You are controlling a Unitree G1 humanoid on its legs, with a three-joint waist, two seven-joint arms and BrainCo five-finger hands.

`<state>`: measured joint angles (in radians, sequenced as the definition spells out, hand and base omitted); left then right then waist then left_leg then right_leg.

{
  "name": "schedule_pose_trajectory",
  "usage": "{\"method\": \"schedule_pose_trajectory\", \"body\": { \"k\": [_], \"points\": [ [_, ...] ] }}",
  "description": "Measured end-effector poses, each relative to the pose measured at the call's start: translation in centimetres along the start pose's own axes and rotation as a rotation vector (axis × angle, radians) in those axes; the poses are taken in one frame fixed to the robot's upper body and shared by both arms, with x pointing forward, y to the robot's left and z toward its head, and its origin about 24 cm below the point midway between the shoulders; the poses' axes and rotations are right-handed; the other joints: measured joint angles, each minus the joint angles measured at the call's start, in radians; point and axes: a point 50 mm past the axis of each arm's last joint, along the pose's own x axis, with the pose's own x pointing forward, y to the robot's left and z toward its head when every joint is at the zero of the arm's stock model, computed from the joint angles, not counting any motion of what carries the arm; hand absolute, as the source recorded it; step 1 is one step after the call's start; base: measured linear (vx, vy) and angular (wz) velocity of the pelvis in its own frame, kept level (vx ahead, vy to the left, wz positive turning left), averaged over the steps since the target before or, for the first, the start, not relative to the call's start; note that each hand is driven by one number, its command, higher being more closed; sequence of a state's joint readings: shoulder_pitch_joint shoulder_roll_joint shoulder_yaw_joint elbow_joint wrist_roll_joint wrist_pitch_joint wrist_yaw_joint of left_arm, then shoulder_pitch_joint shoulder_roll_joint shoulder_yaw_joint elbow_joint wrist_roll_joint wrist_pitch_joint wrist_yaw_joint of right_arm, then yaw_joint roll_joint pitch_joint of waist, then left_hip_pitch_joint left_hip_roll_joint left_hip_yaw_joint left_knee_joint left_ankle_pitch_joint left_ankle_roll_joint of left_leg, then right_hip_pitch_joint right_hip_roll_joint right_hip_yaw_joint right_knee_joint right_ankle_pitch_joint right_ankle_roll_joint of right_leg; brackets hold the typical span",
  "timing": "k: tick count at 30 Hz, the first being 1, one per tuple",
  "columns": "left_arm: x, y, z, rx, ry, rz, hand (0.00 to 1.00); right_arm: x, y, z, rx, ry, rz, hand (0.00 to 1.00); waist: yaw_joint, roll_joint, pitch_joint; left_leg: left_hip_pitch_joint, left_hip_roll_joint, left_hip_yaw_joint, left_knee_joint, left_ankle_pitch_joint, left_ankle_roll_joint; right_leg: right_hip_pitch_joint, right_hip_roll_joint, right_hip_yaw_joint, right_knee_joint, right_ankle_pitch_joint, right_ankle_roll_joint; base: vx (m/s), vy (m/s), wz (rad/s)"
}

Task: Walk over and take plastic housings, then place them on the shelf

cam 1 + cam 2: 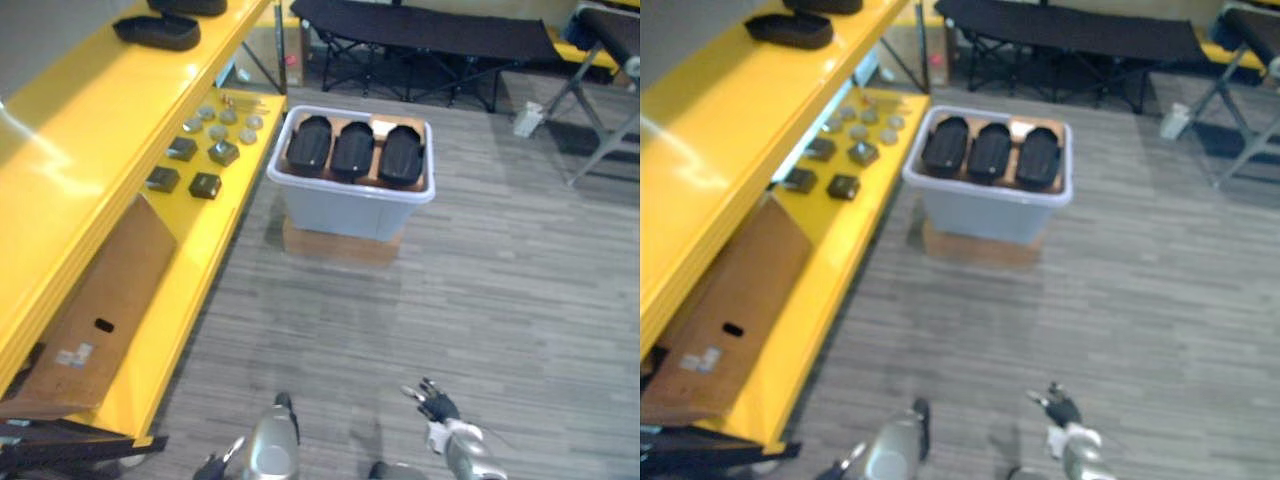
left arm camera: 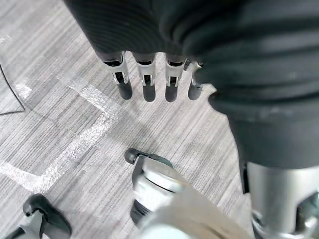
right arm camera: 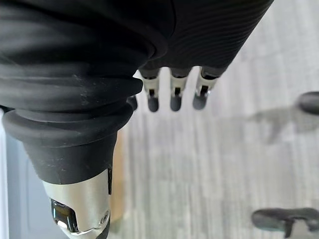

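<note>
Well, the left hand (image 2: 148, 85) and right hand (image 1: 440, 408) both hang loose and empty, fingers straight. The three black housings (image 1: 352, 150) lie side by side across the grey bin (image 1: 350, 208) on the floor, just beside the yellow shelf (image 1: 60, 160). I'd say it should walk right up to the bin's near edge before reaching, keeping clear of the shelf's lower edge.

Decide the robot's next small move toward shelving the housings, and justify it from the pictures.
Probably step forward toward the pale bin: its three black plastic housings lie well ahead across the floor, while the left hand and right hand hang open and empty.
</note>
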<state>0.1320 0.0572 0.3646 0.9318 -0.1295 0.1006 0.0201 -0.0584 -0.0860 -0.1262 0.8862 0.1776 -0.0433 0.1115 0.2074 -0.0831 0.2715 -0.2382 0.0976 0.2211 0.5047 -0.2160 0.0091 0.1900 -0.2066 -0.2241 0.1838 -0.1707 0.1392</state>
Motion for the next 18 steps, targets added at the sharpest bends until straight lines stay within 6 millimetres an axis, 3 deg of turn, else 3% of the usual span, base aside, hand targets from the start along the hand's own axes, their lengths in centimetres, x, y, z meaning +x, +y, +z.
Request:
{"method": "schedule_pose_trajectory", "body": {
  "k": [2,3,4,6,8,10,12,13,14,15,18],
  "points": [
    [0.1,-0.3,0.3,0.057,-0.012,-0.005,0.00,0.1,0.1,-0.3,0.002,0.021,0.000,0.00,-0.001,0.005,-0.004,0.034,-0.015,-0.004,-0.016,-0.022,0.008,-0.041,-0.023,0.002,0.128,0.001,0.002,0.31,0.166,0.14],
    [0.2,-0.3,0.4,0.106,-0.021,0.000,0.00,0.0,0.1,-1.4,0.010,0.075,-0.002,0.00,-0.009,0.013,-0.003,0.093,-0.027,-0.006,-0.053,-0.045,0.038,-0.130,-0.063,0.001,0.354,0.033,0.029,0.28,0.167,0.07],
    [0.2,-0.5,0.7,0.132,-0.031,0.002,0.00,-0.2,0.1,-2.6,0.018,0.130,-0.007,0.00,-0.025,0.021,-0.001,0.129,-0.027,-0.013,-0.069,-0.054,0.039,-0.160,-0.071,-0.005,0.426,-0.014,0.015,0.27,0.150,0.16],
    [0.3,-0.6,1.3,0.170,-0.050,0.010,0.00,-0.9,-0.2,-4.8,0.028,0.230,-0.018,0.00,-0.053,0.033,0.001,0.204,-0.020,-0.019,-0.110,-0.057,0.033,-0.199,-0.063,-0.050,0.410,-0.069,-0.017,0.30,0.025,0.24],
    [0.5,-1.0,2.5,0.165,-0.078,0.004,0.00,-1.7,-0.6,-6.3,0.034,0.280,-0.033,0.00,-0.066,0.041,-0.005,0.244,-0.005,-0.020,-0.140,-0.059,0.023,-0.257,-0.030,-0.077,0.305,-0.070,-0.019,0.32,-0.063,0.14],
    [0.6,-2.1,4.0,0.132,-0.120,-0.015,0.00,-2.1,-1.2,-6.6,0.033,0.275,-0.054,0.00,-0.093,0.046,-0.010,0.266,0.018,-0.022,-0.150,-0.071,0.000,-0.318,-0.004,-0.088,0.175,-0.014,-0.041,0.29,-0.116,0.04],
    [0.7,-3.4,5.8,0.094,-0.177,-0.037,0.00,-2.0,-1.0,-6.3,-0.010,0.263,-0.042,0.00,-0.112,0.050,-0.009,0.313,0.064,-0.025,-0.136,-0.109,-0.055,-0.339,0.008,-0.112,0.032,0.126,-0.062,0.29,-0.196,-0.01],
    [0.7,-3.6,6.2,0.089,-0.190,-0.043,0.00,-2.0,-0.9,-6.4,-0.020,0.265,-0.031,0.00,-0.114,0.045,-0.012,0.320,0.073,-0.034,-0.123,-0.124,-0.073,-0.336,0.010,-0.109,0.007,0.163,-0.062,0.29,-0.281,0.22],
    [0.7,-4.0,6.9,0.069,-0.208,-0.055,0.00,-2.2,-0.2,-7.0,-0.034,0.280,-0.009,0.00,-0.115,0.017,-0.028,0.324,0.079,-0.059,-0.084,-0.166,-0.106,-0.325,-0.003,-0.105,-0.017,0.241,-0.067,0.30,-0.357,0.35],
    [0.6,-5.1,6.8,0.055,-0.200,-0.079,0.00,-2.2,-0.5,-6.9,-0.058,0.280,-0.018,0.00,-0.116,0.044,-0.037,0.327,0.126,-0.087,-0.039,-0.201,-0.134,-0.322,0.018,-0.134,0.042,0.286,-0.064,0.30,-0.354,0.44],
    [0.1,-8.5,3.9,0.038,-0.100,-0.160,0.00,-2.7,-2.3,-7.2,-0.038,0.312,-0.079,0.00,-0.125,0.098,-0.079,0.351,0.175,-0.104,-0.120,-0.175,-0.157,-0.336,0.050,-0.167,0.102,0.174,-0.082,0.27,-0.232,0.34]
  ]
}}
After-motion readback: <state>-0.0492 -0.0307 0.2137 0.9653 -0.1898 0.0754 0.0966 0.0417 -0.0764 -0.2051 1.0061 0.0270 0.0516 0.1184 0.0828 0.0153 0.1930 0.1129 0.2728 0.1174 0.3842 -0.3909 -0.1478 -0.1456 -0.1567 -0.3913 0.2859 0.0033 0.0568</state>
